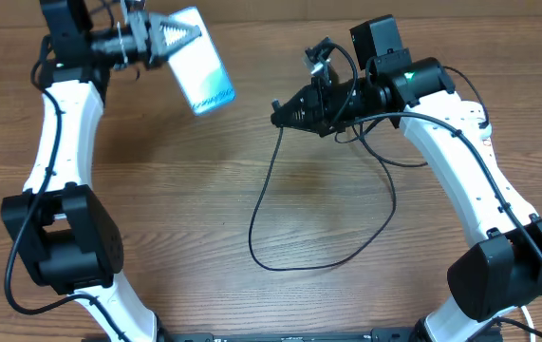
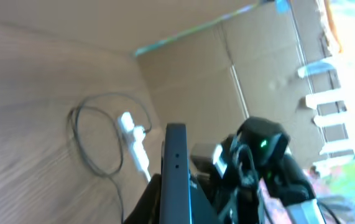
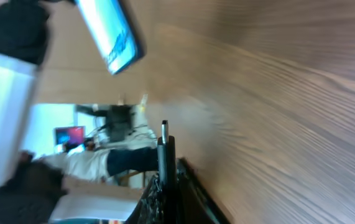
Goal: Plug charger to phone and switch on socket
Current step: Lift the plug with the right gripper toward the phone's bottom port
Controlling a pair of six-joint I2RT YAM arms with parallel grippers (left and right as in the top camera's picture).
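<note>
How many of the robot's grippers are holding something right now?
2. The left gripper, top left in the overhead view, is shut on the phone. The right gripper, upper middle, is shut on the connector end of the charger. Both are in plain sight.

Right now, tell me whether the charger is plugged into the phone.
Unplugged: the phone in the left hand and the charger tip in the right hand are clearly apart.

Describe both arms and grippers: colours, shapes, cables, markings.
The left arm and right arm have white tubular links with black joint housings and thin black cables along them. The left gripper has pale grey fingers; the right gripper is black. A green light glows near its wrist.
</note>
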